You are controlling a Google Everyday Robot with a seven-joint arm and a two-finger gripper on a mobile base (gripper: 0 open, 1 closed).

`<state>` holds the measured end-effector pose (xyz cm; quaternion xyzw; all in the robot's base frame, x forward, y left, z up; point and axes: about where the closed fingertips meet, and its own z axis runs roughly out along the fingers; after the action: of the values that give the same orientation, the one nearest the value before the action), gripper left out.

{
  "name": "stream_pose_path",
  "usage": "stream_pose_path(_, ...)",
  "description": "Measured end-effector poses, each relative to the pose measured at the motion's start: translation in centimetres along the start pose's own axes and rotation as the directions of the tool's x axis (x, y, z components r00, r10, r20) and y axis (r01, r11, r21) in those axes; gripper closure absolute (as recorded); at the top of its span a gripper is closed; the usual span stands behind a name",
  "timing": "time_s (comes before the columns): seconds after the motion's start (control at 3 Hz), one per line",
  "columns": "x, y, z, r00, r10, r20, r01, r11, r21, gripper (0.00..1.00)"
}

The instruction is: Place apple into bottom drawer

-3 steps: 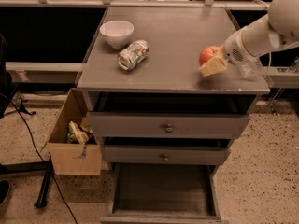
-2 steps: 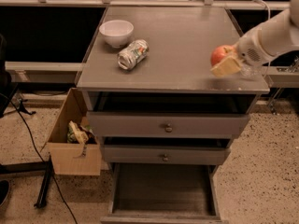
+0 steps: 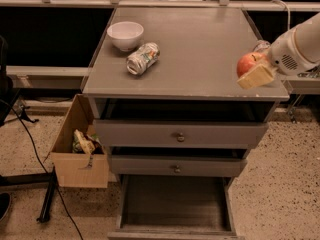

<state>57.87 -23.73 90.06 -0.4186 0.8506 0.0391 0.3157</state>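
The gripper (image 3: 256, 68) is at the right edge of the tabletop (image 3: 200, 49), close to the front right corner, clenched on the apple (image 3: 246, 64). The apple is round, red-orange and smooth, and it shows on the gripper's inboard side. The bottom drawer (image 3: 175, 204) stands pulled out under the front edge, well below the gripper and back toward the table's middle, so I judge the carry must clear that edge and then descend.

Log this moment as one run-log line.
gripper: shut on apple, at right edge of cabinet top | bottom drawer: open | placement: not yet done
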Motion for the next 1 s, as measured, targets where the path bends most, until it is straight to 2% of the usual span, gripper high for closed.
stream_pose_path(0.33,1.4,1.1,-0.8,1.0,0.009,-0.02,-0.009,1.0,-0.003,1.0)
stream_pose_path(0.67,3.9,4.0,-2.7,0.999,0.027,-0.035,-0.028,0.9993,-0.024,1.0)
stream_pose_path(1.0,7.1,7.2,-3.4,0.998,0.064,-0.018,-0.065,0.9967,-0.048,1.0)
